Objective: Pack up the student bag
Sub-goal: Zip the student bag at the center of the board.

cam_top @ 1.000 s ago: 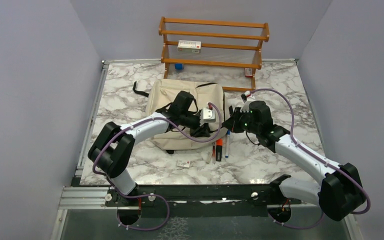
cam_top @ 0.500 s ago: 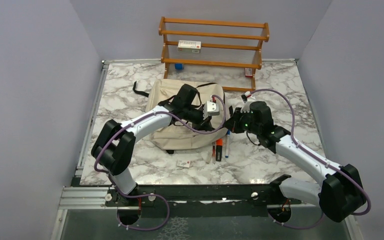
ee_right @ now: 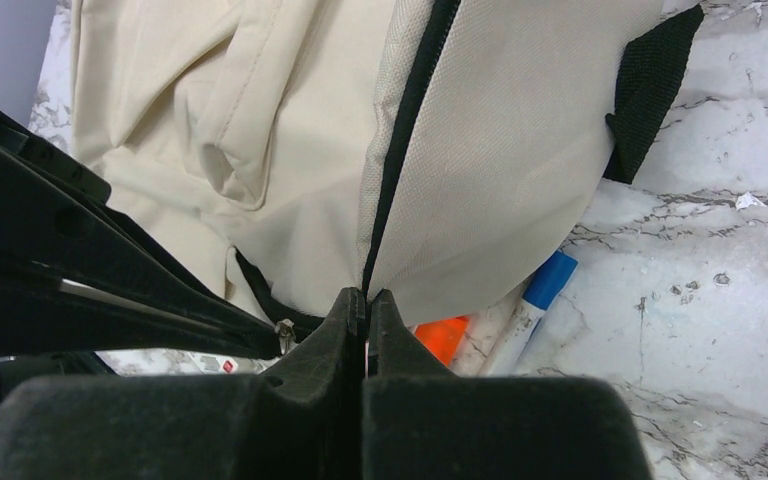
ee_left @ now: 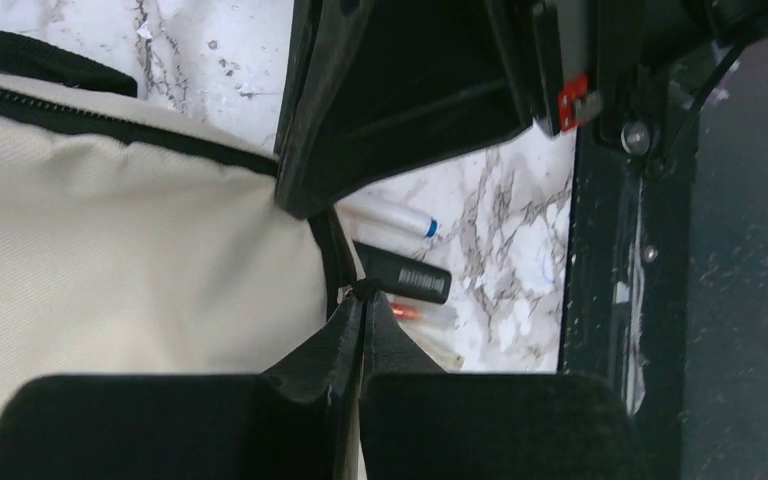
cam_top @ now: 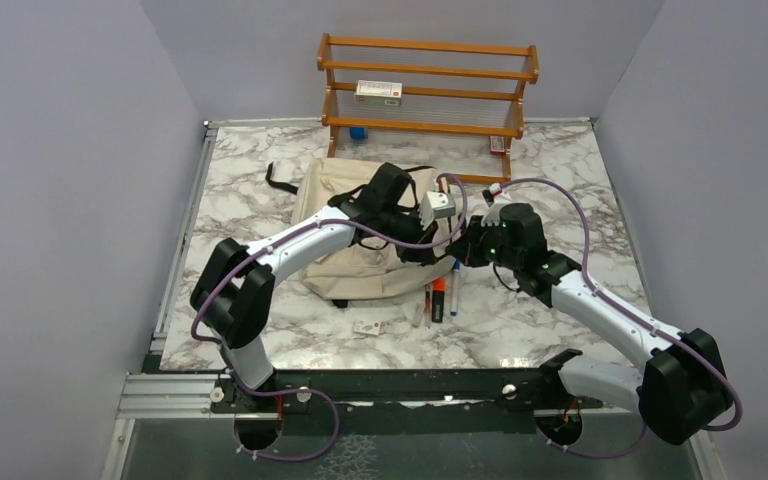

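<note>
Nearest the arm bases, a small white card (cam_top: pixel 367 327) lies flat on the white marble-patterned desk (cam_top: pixel 560 170), at 6 o'clock from the bag and apart from it.

Just beyond, at the bag's 5 o'clock corner, is a cluster of pens: an orange marker (cam_top: pixel 438 298), a white pen with a blue cap (cam_top: pixel 455 272) and a black marker with a barcode label (ee_left: pixel 405 272). They lie side by side, pointing roughly 12 to 6 o'clock, with their far ends at or under the bag's edge.

The student bag (cam_top: pixel 355 268), a large soft cream fabric backpack with black straps and black zippers, lies flat at mid-desk, slightly toward 9 o'clock from centre. One black strap trails off at its 10 o'clock corner.

Both hands meet at the bag's 3 o'clock edge, close beside each other.

- The left hand (ee_left: pixel 362 300) is pressed fully together, and the bag's black zipper trim runs into its tips.
- The right hand (ee_right: pixel 365 300) is likewise clamped narrow, pinching the cream fabric where the black zipper line ends.

At 12 o'clock, against the back wall, stands an orange-brown wooden tiered rack (cam_top: pixel 428 98). It carries a white box (cam_top: pixel 378 92) on a middle tier and a small blue item (cam_top: pixel 358 132) lower down.
</note>
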Tool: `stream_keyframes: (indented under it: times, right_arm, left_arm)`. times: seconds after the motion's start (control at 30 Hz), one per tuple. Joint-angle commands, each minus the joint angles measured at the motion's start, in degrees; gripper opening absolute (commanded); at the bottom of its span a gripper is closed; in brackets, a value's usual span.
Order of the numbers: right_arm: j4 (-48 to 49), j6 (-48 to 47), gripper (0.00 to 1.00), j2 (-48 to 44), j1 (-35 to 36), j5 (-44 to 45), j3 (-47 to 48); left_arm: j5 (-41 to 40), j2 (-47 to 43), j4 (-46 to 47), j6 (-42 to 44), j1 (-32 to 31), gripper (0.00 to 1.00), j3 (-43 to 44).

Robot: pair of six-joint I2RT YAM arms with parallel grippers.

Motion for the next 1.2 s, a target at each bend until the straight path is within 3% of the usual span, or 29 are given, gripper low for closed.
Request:
stream_keyframes:
  times: [0.0, 0.33, 0.73, 1.17]
  right_arm:
    - [1.94, -0.56, 0.0, -1.53, -0.24, 1.04, -1.02]
    - [1.56, 0.03, 0.0, -1.83, -0.24, 2.46, -1.65]
    - [-0.47, 0.71, 0.01, -3.23, -0.22, 9.14, -1.56]
    - [-1.07, -0.15, 0.0, -3.65, -0.24, 12.8, -1.69]
  left_arm:
    - [-1.99, 3.07, -0.37, -8.88, -2.9, 0.0, 4.74]
    - [-5.18, 5.93, -0.43, -10.06, -5.75, 0.0, 9.34]
    - [-13.64, -2.99, -5.07, -12.93, -4.04, 0.0, -3.48]
    - [-21.13, -11.66, -13.23, -16.12, 3.97, 0.0, -12.18]
